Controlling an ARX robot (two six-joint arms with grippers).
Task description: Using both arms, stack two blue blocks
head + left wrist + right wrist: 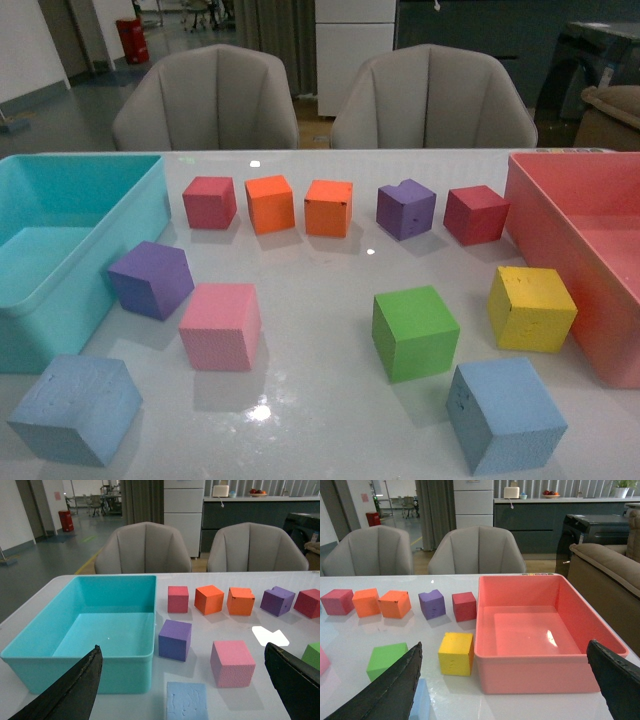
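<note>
Two pale blue blocks lie near the table's front edge in the front view: one at the front left [76, 408], one at the front right [505, 414]. Neither arm shows in the front view. In the left wrist view my left gripper [185, 690] is open, and the left blue block [187, 701] lies on the table below its fingers, untouched. In the right wrist view my right gripper [507, 685] is open and empty; a sliver of the right blue block [421, 700] shows beside one finger [390, 690].
A teal bin [60, 250] stands at the left and a pink-red bin [590, 260] at the right. Purple [151, 279], pink [221, 326], green [414, 332] and yellow [531, 308] cubes lie mid-table. Red, orange and purple cubes line the back.
</note>
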